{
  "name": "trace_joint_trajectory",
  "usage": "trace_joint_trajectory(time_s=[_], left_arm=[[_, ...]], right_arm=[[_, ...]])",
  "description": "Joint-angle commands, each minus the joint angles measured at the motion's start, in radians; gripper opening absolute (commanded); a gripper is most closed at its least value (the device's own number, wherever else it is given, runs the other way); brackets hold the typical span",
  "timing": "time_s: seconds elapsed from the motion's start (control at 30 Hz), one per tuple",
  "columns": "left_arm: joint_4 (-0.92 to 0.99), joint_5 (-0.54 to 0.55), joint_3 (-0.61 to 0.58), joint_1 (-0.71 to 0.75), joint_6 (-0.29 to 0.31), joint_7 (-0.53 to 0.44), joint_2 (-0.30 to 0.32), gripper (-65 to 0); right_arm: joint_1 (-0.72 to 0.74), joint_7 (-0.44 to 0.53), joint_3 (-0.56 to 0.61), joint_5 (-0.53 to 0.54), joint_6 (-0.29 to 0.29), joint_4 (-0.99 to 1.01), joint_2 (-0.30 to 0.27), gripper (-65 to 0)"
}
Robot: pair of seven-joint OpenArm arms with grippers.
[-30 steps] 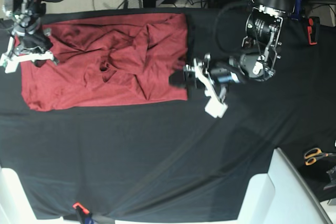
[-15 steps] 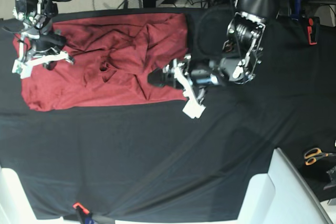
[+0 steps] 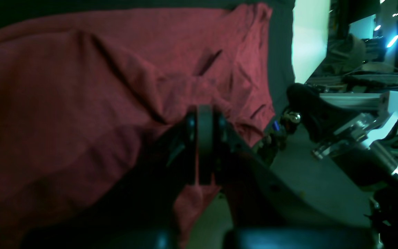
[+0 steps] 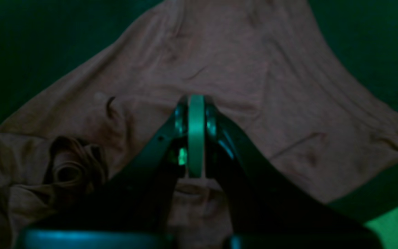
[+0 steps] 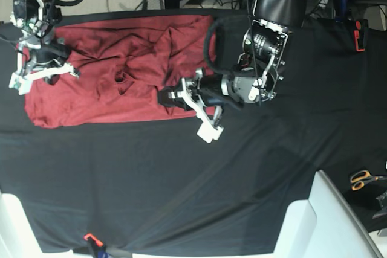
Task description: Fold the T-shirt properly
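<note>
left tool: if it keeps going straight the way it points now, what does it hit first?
Most likely the T-shirt. The left tool, shut, points across the shirt's rumpled middle from its edge, so red fabric lies directly ahead. How high it rides above the cloth is unclear.

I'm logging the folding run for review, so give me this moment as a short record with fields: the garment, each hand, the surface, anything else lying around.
garment: T-shirt, red, spread but heavily wrinkled, bunched near its middle
surface: black cloth sheet under the shirt
left hand: shut, over the shirt's lower right part; grip on fabric cannot be told
right hand: shut, over the shirt's left part; grip cannot be told
other: scissors with orange handles at the far right edge
</note>
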State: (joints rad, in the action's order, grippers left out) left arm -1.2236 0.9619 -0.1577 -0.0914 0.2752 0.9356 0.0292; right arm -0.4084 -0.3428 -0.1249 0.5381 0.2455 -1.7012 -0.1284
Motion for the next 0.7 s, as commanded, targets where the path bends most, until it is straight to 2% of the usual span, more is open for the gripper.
trace_joint_trajectory(time_s=[0.0, 0.1, 0.13, 0.23, 0.3, 0.37, 0.47, 0.57, 0.67], left_arm=[[-0.017, 0.022, -0.001, -0.014, 0.006, -0.005, -0.005, -65.0], [-0.015, 0.022, -0.003, -0.014, 0.002, -0.002, -0.005, -65.0], [-0.014, 0.022, -0.001, -0.014, -0.023, 0.023, -0.007, -65.0], [-0.034, 0.016, -0.001, -0.015, -0.161, 0.055, -0.021, -65.0], [-0.048, 0.016, -0.001, -0.015, -0.210, 0.055, -0.021, -65.0], [-0.057, 0.012, -0.001, -0.015, -0.238, 0.053, -0.016, -65.0], [-0.081, -0.056, -0.001, -0.017, -0.274, 0.052, 0.002, -65.0], [-0.083, -0.126, -0.001, -0.017, -0.282, 0.055, 0.002, -65.0], [-0.072, -0.130, -0.004, -0.008, -0.282, 0.056, 0.005, -65.0]], right_arm=[[0.013, 0.026, -0.005, -0.003, -0.005, -0.017, -0.009, -64.8], [0.022, 0.024, -0.005, 0.003, -0.005, -0.015, -0.007, -64.8], [0.024, 0.024, -0.006, 0.003, -0.005, -0.015, -0.007, -64.8], [0.022, 0.024, -0.006, 0.003, -0.004, -0.015, -0.007, -64.8], [0.018, 0.024, -0.008, 0.003, 0.018, -0.015, -0.007, -64.8], [0.015, 0.024, -0.008, 0.003, 0.048, -0.015, -0.007, -64.8], [0.004, 0.024, -0.002, 0.003, 0.054, -0.017, -0.007, -64.8], [0.003, 0.024, -0.005, 0.003, 0.054, -0.015, 0.011, -64.8], [0.003, 0.024, -0.006, 0.001, 0.054, -0.015, 0.025, -64.8]])
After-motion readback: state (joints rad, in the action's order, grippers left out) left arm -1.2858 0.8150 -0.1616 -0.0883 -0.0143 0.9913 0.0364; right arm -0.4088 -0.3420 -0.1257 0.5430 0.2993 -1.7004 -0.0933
